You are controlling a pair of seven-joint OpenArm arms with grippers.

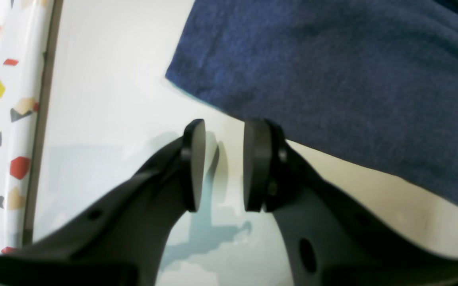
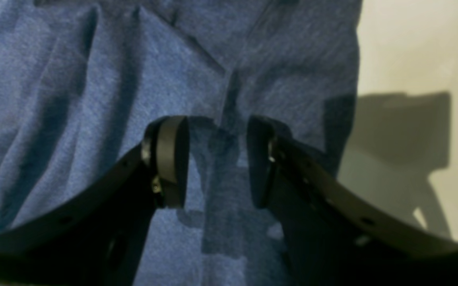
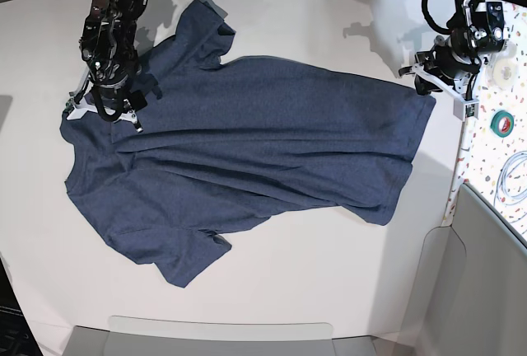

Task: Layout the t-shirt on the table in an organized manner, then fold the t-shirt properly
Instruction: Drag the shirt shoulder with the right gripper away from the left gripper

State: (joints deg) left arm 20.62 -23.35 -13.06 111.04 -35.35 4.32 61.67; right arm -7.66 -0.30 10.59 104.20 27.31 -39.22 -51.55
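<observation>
The t-shirt (image 3: 247,133) lies spread across the white table (image 3: 329,274), plain side up, dark navy, with some wrinkles and one sleeve folded near the front. My left gripper (image 1: 224,131) is open over bare table (image 1: 105,99), just off a corner of the shirt's hem (image 1: 332,79), with nothing between its pads. In the base view the left gripper (image 3: 430,86) sits at the shirt's right edge. My right gripper (image 2: 217,131) hangs open over wrinkled cloth (image 2: 74,99) close to the shirt's edge. The base view shows the right gripper (image 3: 105,113) at the shirt's far left end.
A confetti-speckled strip (image 3: 502,84) runs along the table's right side and shows at the left of the left wrist view (image 1: 6,119). On it lie a green tape roll (image 3: 500,123) and a coiled cable (image 3: 515,179). A grey panel (image 3: 486,290) stands at the front right.
</observation>
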